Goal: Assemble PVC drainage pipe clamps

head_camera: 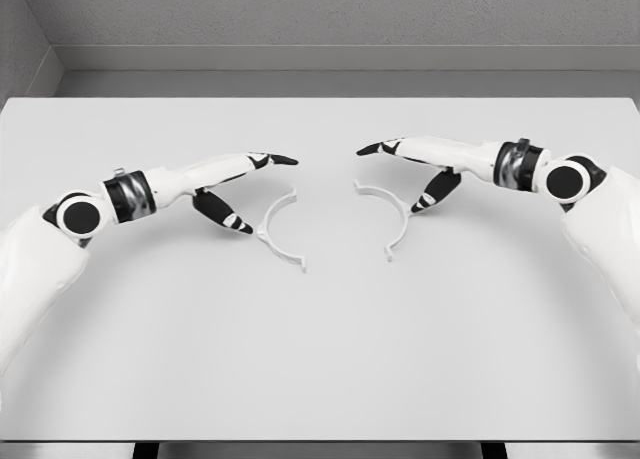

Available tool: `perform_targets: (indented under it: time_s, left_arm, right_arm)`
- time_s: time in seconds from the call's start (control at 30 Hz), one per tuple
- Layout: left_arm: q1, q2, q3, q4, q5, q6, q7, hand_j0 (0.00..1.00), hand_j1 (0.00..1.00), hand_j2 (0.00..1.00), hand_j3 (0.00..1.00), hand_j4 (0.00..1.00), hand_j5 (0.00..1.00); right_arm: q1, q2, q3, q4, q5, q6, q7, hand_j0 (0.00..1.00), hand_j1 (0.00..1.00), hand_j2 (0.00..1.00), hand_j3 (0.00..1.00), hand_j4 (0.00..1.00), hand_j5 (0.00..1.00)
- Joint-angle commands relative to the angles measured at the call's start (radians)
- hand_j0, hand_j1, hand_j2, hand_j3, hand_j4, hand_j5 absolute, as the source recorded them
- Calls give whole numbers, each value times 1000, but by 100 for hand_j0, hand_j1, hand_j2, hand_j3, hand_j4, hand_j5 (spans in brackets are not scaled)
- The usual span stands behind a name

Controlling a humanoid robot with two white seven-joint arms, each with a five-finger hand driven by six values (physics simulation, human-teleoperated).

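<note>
Two white half-ring clamp pieces lie flat on the white table [320,359]. The left clamp half [272,231] curves open toward the right; the right clamp half [398,211] curves open toward the left. A gap separates them. My left hand [250,191] hovers just left of its piece, fingers [272,160] stretched out and thumb [232,219] pointing down near the ring's outer edge, holding nothing. My right hand [408,174] mirrors it beside the right piece, with its thumb [432,196] close to the ring and nothing grasped.
A grey wall and floor strip lie beyond the table's far edge [320,98]. The table's near edge [320,441] runs along the bottom of the view.
</note>
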Motion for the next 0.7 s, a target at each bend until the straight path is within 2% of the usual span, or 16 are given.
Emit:
perform_targets:
  time_s: [0.0,0.43,0.5,0.57,0.67]
  left_arm:
    - [0,-9,0,-1,7,2,1,100,100,100,100,100,100]
    - [-2,-26,-1,-4,1,2,3,100,100,100,100,100,100]
    - [-3,5,5,-13,10,2,7,100,100,100,100,100,100]
    - [-6,12,17,1,6,2,6,100,100,100,100,100,100]
    - [-15,11,25,71,-1,2,1,100,100,100,100,100,100]
  right_arm:
    - [0,2,0,-9,-8,2,0,100,100,100,100,100,100]
    - [-8,11,22,-51,-17,2,0,100,100,100,100,100,100]
    - [2,3,-40,-47,-23,2,0,100,100,100,100,100,100]
    - [24,-32,-113,-42,-38,2,0,100,100,100,100,100,100]
    - [84,-107,-291,7,-83,2,0,100,100,100,100,100,100]
